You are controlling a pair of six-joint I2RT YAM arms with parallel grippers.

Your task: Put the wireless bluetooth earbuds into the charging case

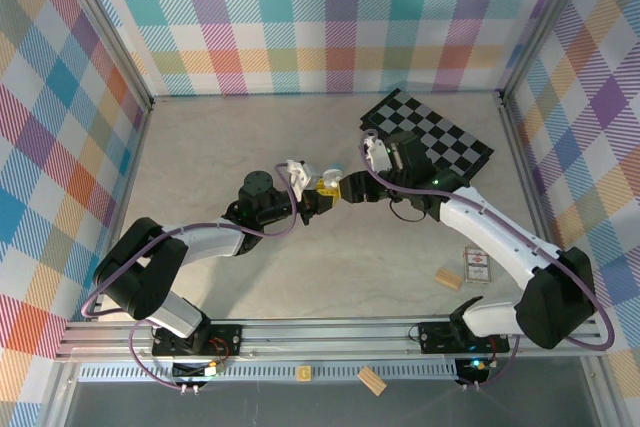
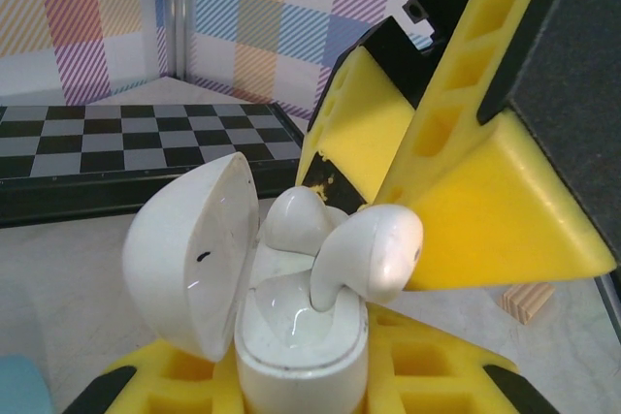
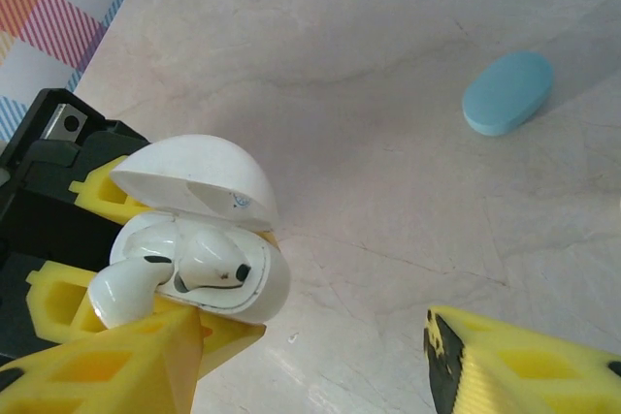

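1. Earbud (image 2: pixel 374 254) is half in the charging case (image 2: pixel 301 356). Its stem points to 7 o'clock into the near socket and its head sticks out toward 1 o'clock. Not seated, by my read.
2. Second earbud (image 2: pixel 296 220) sits in its socket, at 11 o'clock of the first.
3. Left gripper (image 2: pixel 301 380) is clamped on the case base; the lid (image 2: pixel 189 249) hangs open at 9 o'clock.
4. Right gripper (image 3: pixel 310 346) has wide jaws and grips nothing. The loose earbud lies at 9 o'clock of it, against one finger. Your right arm is nearer, so press with it.
5. Left wrist view shows the stem entering the socket. Right wrist view shows the jaw gap and a blue case (image 3: pixel 507 92) at 1 o'clock.
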